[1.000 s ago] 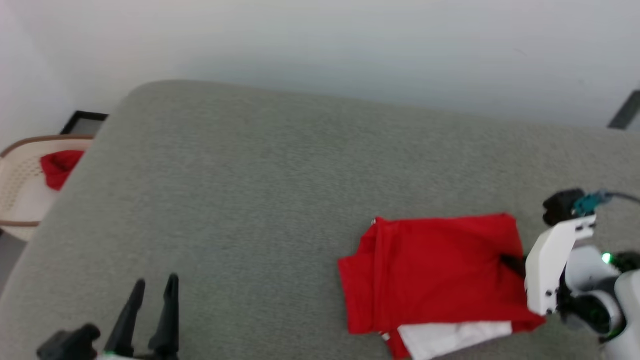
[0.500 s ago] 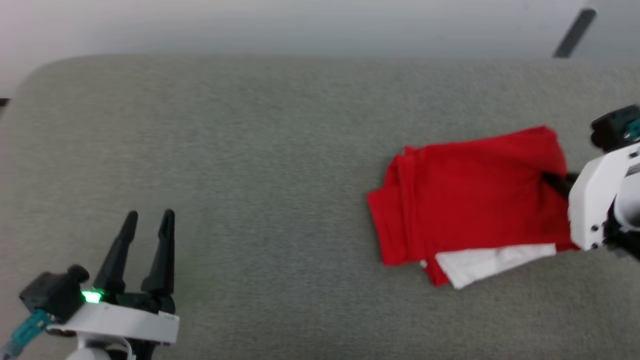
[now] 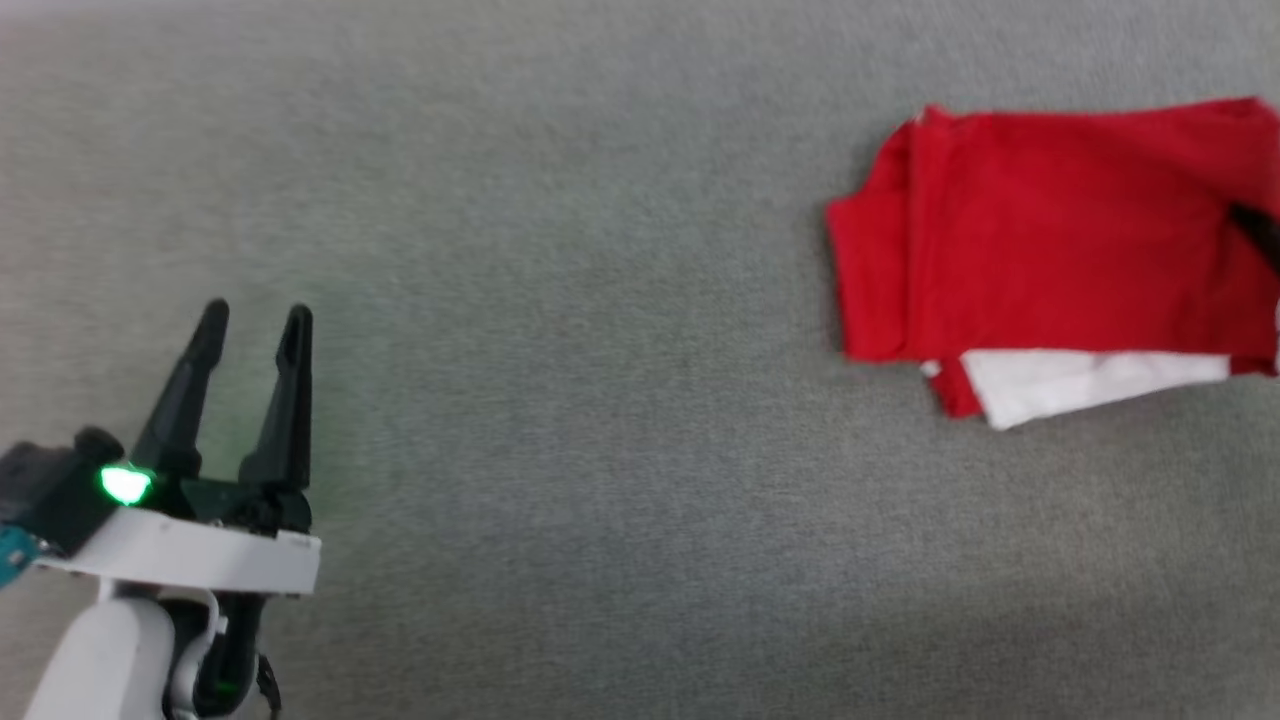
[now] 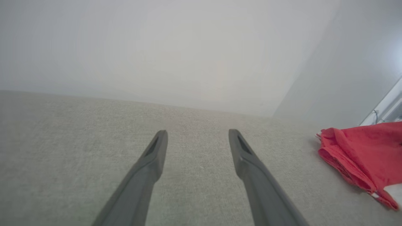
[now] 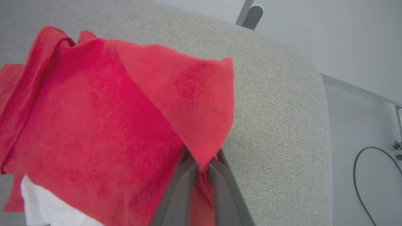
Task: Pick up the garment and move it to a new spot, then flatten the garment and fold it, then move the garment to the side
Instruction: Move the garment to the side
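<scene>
Between the two dark fingers of the right gripper (image 5: 203,158), which stand nearly together, an edge of the red T-shirt (image 5: 110,110) is pinched. That corner rises in a soft peak, and the rest lies on the grey upholstered cushion (image 5: 282,94). From its drape and creases, the cloth looks light, limp and not slippery. A hold on one layer would likely let the fold fall open, so taking all the layers at an edge seems safer. From the head view, the folded shirt's long axis runs left to right, with the stacked folds toward the robot's left and a white sleeve (image 3: 1080,380) along the near edge. Well apart, the left gripper (image 3: 255,315) hovers with its fingers spread wide, holding nothing.
</scene>
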Robot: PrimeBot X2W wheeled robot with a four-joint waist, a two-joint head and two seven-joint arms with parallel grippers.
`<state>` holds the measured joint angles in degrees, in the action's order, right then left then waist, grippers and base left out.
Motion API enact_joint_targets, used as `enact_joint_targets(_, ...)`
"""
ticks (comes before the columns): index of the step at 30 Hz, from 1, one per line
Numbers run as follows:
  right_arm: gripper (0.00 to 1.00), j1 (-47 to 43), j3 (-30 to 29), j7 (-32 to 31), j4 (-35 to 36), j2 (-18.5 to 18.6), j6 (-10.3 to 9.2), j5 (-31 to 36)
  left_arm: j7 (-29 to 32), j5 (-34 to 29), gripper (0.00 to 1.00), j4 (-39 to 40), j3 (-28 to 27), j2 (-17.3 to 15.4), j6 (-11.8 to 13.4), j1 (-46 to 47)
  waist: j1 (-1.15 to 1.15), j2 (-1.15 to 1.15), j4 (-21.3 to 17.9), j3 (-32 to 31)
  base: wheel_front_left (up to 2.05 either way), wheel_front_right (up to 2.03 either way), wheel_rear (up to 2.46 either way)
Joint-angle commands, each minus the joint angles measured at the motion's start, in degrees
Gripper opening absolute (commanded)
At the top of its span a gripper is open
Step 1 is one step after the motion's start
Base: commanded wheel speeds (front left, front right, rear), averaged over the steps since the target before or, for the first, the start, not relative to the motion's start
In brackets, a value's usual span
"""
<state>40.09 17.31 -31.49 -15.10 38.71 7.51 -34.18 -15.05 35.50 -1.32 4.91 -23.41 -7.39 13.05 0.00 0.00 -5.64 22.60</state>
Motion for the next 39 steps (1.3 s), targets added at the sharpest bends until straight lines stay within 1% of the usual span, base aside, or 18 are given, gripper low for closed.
enact_joint_targets(1, 0.0, 1.4, 0.3, 1.2, -0.7, 0.8, -0.04, 0.4, 0.2, -0.3, 1.0, 0.2, -0.1, -0.4, -0.1, 1.1, 0.0, 0.0, -4.4, 5.4, 0.0, 0.0, 0.0)
enact_joint_targets(8, 0.0, 6.2, 3.2, 9.3, -7.3, 5.7, -0.05, 2.4, 0.8, -0.6, 1.0, 0.7, 0.6, -1.9, -0.1, 4.5, 0.0, 0.0, -5.5, 9.5, 0.0, 0.0, 0.0)
enact_joint_targets(13, 0.0, 10.3, 6.1, 14.9, -12.5, 8.0, -0.05, 5.0, 1.2, -0.6, 1.0, 1.5, 0.8, -2.8, -0.1, 5.6, 0.0, 0.0, -5.7, 11.4, 0.0, 0.0, 0.0)
enact_joint_targets(18, 0.0, 14.9, 9.8, 20.3, -17.7, 9.8, -0.06, 9.7, 1.9, -0.6, 1.0, 1.8, 1.0, -3.2, 0.1, 6.1, 0.0, 0.0, -5.6, 13.0, 0.0, 0.0, 0.0)
enact_joint_targets(22, 0.0, 18.4, 12.4, 22.4, -22.4, 10.3, -0.06, 13.6, 2.2, -0.5, 1.0, 1.9, 1.3, -3.3, 0.3, 6.2, 0.0, 0.0, -5.5, 13.6, 0.0, 0.0, 0.0)
enact_joint_targets(26, 0.0, 22.1, 13.7, 24.7, -28.0, 9.5, -0.06, 16.8, 2.4, -0.5, 1.0, 1.9, 1.5, -3.3, 0.5, 6.2, 0.0, 0.0, -5.3, 14.1, 0.0, 0.0, 0.0)
enact_joint_targets(33, 0.0, 25.2, 13.5, 27.6, -34.8, 7.2, -0.06, 18.2, 2.2, -0.4, 1.0, 1.3, 2.2, -2.9, 0.6, 6.2, 0.0, 0.0, -4.7, 14.1, 0.0, 0.0, 0.0)
enact_joint_targets(34, 0.2, 25.5, 13.5, 28.0, -35.6, 6.8, -0.06, 18.2, 2.2, -0.4, 1.0, 1.2, 2.3, -2.8, 0.6, 6.2, 0.0, 0.0, -4.6, 14.0, 0.0, 0.0, 0.0)
enact_joint_targets(36, 0.39, 25.9, 13.4, 28.8, -37.1, 6.1, -0.06, 18.4, 2.0, -0.3, 1.0, 0.9, 2.5, -2.6, 0.6, 6.0, 0.0, 0.0, -4.3, 13.7, 0.0, 0.0, 0.0)
enact_joint_targets(38, 0.48, 26.1, 13.6, 29.3, -38.4, 5.6, -0.06, 18.4, 1.9, -0.1, 1.0, 0.6, 2.7, -2.4, 0.6, 5.8, 0.0, 0.0, -4.0, 13.1, 0.0, 0.0, 0.0)
enact_joint_targets(39, 0.58, 26.4, 13.7, 29.5, -39.0, 5.5, -0.06, 18.4, 1.8, -0.1, 1.0, 0.5, 2.7, -2.3, 0.5, 5.7, 0.0, 0.0, -3.8, 12.8, 0.0, 0.0, 0.0)
